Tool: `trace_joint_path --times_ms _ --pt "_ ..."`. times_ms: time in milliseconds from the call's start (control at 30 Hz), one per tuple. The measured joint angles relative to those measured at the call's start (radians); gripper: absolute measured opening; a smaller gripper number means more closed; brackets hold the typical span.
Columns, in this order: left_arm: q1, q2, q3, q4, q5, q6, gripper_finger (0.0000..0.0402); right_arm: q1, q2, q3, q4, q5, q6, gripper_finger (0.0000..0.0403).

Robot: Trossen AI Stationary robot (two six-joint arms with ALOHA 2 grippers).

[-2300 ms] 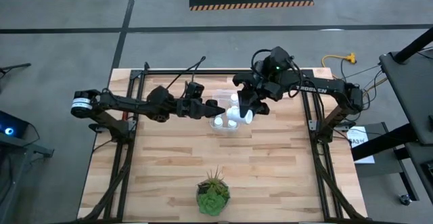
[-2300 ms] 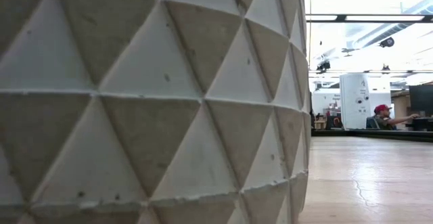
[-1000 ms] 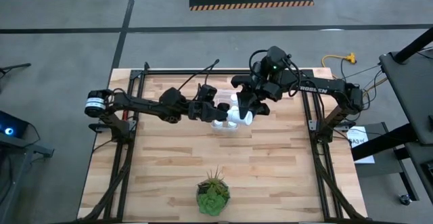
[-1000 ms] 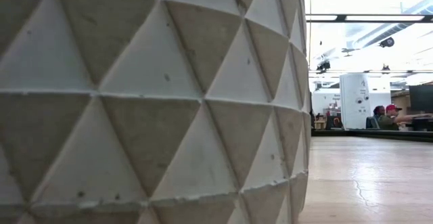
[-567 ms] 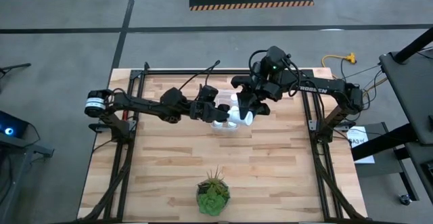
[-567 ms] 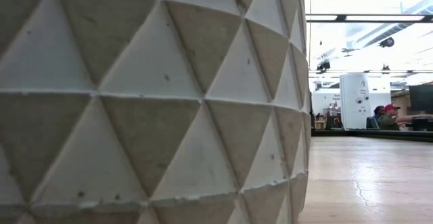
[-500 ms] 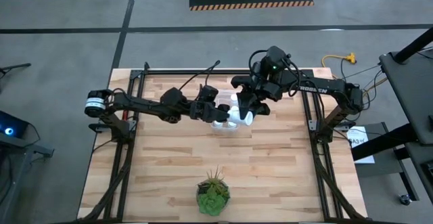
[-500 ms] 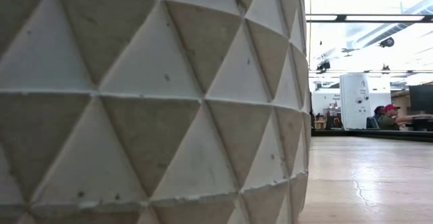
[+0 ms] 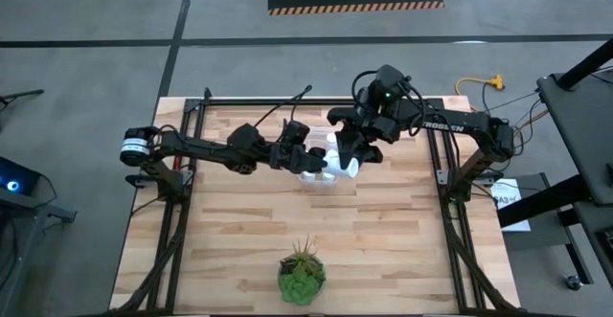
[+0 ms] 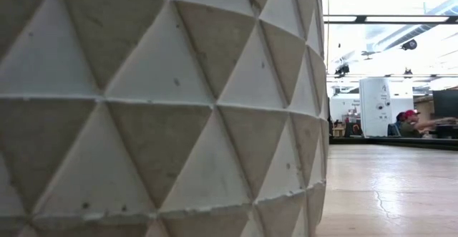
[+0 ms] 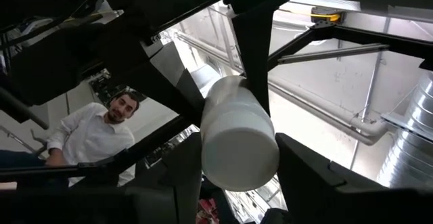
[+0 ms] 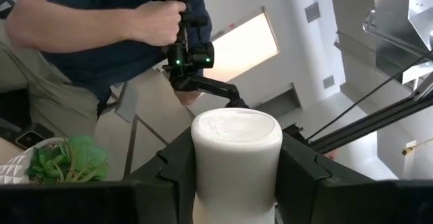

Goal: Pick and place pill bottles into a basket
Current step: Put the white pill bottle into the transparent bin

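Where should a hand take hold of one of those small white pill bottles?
Probably on the smooth side wall of the small white cylindrical pill bottle, a finger on each opposite side, coming in along its length. The straight round wall gives both fingers even contact, as the right hand shows.

White pill bottles stand in the clear basket

Basket at table centre, between left gripper and right gripper; potted plant well apart, at the near edge.
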Motion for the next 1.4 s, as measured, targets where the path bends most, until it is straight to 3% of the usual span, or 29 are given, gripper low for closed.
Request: trace_joint_path --times_ms 767,1033,1400 --pt "0.0 0.0 -0.002 -0.009 0.005 0.082 0.0144 0.0 0.0 0.0 -0.009 -0.015 0.024 0.0134" --pt "0.0 0.0 -0.006 0.003 0.032 0.143 0.0144 -0.001 0.001 -0.002 -0.019 0.047 0.131 0.022" --pt "0.0 -0.002 -0.017 0.025 0.054 0.158 0.0144 -0.002 -0.003 0.003 -0.014 0.066 0.19 0.0219"
